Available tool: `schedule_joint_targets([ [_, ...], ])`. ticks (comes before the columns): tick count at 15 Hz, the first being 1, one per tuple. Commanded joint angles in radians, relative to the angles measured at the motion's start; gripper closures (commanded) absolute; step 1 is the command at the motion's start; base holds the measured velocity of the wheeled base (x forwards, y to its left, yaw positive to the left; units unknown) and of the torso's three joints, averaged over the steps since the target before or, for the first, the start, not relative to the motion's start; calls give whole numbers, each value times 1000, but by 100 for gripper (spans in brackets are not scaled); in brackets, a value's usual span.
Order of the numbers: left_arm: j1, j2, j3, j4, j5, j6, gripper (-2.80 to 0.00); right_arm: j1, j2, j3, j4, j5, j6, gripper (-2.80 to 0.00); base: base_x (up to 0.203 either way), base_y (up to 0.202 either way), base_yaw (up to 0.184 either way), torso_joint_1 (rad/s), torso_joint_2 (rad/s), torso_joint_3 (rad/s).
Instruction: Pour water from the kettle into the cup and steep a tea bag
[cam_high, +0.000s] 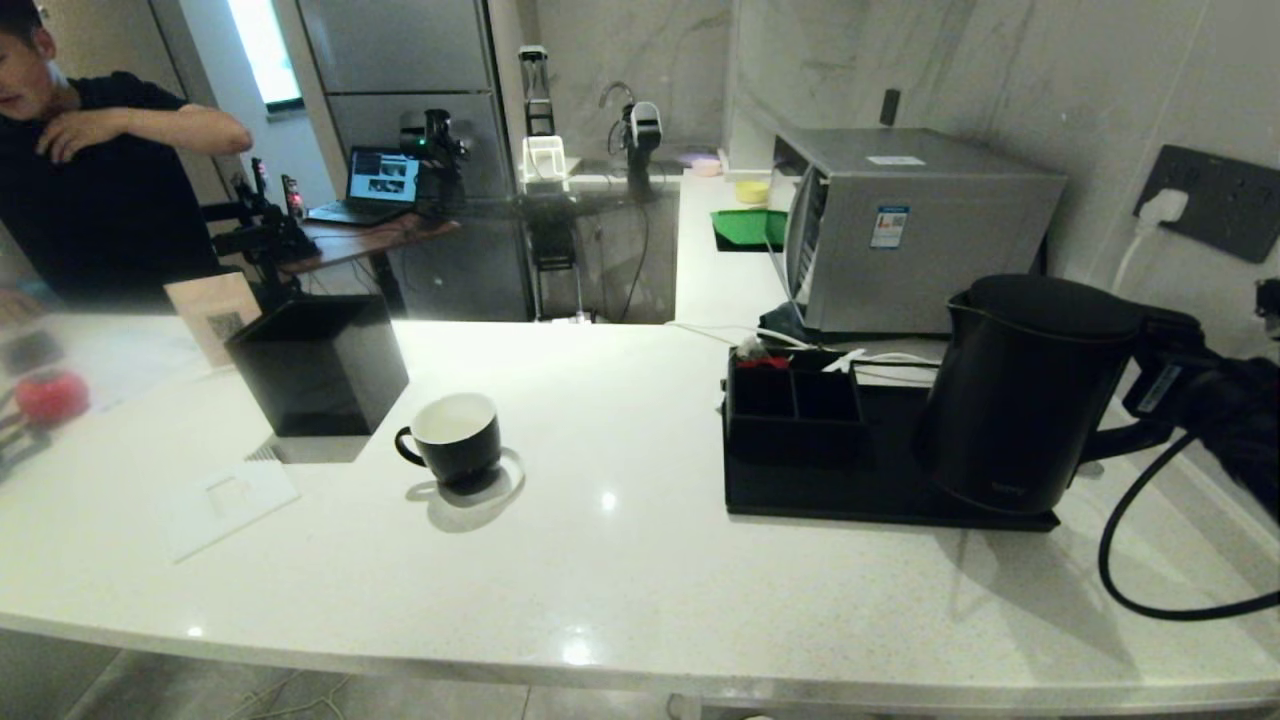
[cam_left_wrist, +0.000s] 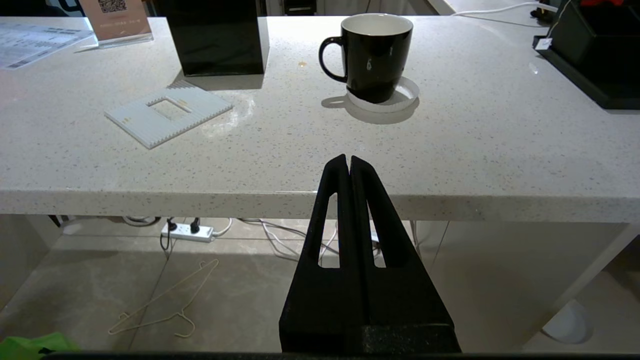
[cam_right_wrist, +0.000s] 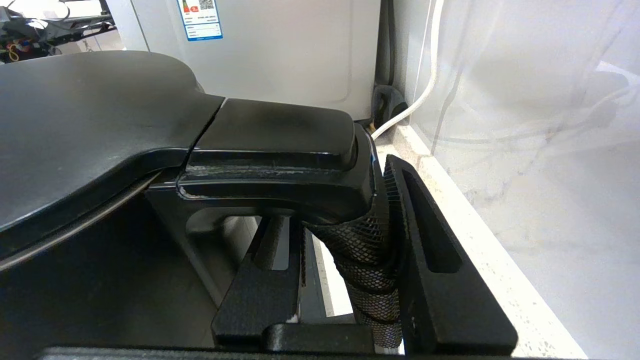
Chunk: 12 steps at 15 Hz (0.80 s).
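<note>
Matte black, the kettle (cam_high: 1025, 390) is held upright just above a flat black tray (cam_high: 880, 500) at the right of the white speckled counter (cam_high: 620, 540). Its loop handle (cam_right_wrist: 350, 220) faces right, toward the wall. The right gripper (cam_right_wrist: 345, 260) has its two fingers on either side of the handle's textured upright part, closed partway onto it; one finger (cam_right_wrist: 435, 260) lies against the outer face, the other (cam_right_wrist: 270, 280) sits inside the loop. In the head view the grip itself is dark and hard to read, though the right arm appears to reach in from the right edge.

A black compartment box (cam_high: 795, 405) sits on the far left part of the same tray, just beside the kettle. The tea bag cannot be made out.

The cup (cam_high: 455, 440) stands upright on a white coaster (cam_left_wrist: 402, 97), left of centre and well apart from the kettle, handle to the left, white interior visible. A black square box (cam_high: 320, 365) stands just beyond it to the left.

The left gripper (cam_left_wrist: 348, 160) hangs before the counter's near edge, fingers pressed together, holding nothing.

A person (cam_high: 90, 170) stands at the far left.
</note>
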Motion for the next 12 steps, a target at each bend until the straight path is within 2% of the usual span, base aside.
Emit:
schedule_joint_targets([
  [1, 0, 0, 0, -1, 0, 0, 0, 0, 4, 0, -7, -1, 1, 0, 0, 0, 0, 0, 0, 0],
  [12, 0, 0, 0, -1, 0, 0, 0, 0, 10, 35, -10, -2, 7, 0, 0, 0, 0, 0, 0, 0],
])
